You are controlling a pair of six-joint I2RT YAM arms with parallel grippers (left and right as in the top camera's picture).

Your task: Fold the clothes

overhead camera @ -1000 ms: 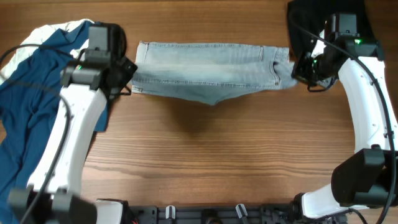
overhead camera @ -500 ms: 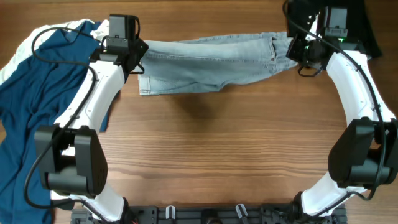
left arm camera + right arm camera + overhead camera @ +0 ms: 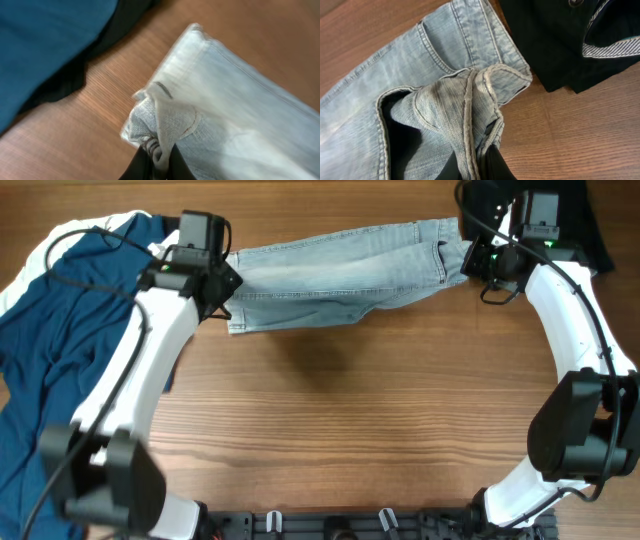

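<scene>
pinching denim shorts edges: left end effector, right end effector

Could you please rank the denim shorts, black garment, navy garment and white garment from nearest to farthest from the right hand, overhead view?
1. Pale-blue denim shorts: held in the right hand, at their right end.
2. Black cloth garment: just beyond the hand, far right corner.
3. Navy cloth garment and white cloth garment: heaped at far left, too close to call.
</scene>
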